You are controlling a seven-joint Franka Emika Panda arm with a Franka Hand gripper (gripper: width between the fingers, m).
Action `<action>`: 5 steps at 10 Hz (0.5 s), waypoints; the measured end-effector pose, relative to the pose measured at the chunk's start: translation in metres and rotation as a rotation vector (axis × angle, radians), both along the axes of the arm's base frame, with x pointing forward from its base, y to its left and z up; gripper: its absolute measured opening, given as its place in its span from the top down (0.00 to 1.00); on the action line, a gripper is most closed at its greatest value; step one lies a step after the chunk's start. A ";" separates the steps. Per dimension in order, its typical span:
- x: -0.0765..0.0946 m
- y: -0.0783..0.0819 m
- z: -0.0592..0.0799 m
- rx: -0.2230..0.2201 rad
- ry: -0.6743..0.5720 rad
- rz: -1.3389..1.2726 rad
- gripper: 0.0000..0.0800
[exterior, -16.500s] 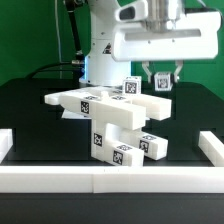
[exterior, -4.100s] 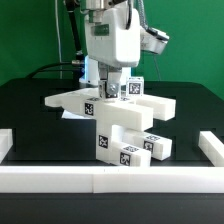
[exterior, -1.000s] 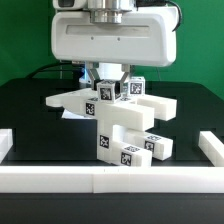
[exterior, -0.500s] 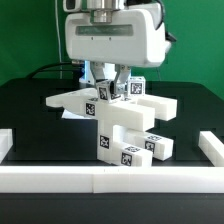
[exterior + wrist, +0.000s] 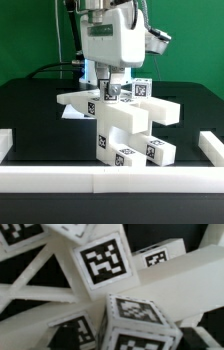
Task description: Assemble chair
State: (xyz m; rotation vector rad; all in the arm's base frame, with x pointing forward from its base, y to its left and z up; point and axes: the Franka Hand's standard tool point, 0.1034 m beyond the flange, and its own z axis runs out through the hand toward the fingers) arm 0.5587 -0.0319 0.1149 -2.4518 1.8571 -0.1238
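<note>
The robot arm reaches straight down from above, and its gripper [image 5: 113,89] sits at the top of the white chair [image 5: 120,120], with its fingers on both sides of a small tagged block there. I cannot tell if it is squeezing. The chair lies on the black table [image 5: 30,110], inside the white rails [image 5: 100,179].

No readable text; tags [image 5: 104,262] only.
</note>
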 end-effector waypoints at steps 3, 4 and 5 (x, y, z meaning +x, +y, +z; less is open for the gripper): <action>0.001 0.002 0.000 -0.015 0.005 0.122 0.21; 0.001 0.003 0.000 -0.037 0.008 0.274 0.19; 0.001 0.001 0.000 -0.047 0.008 0.377 0.19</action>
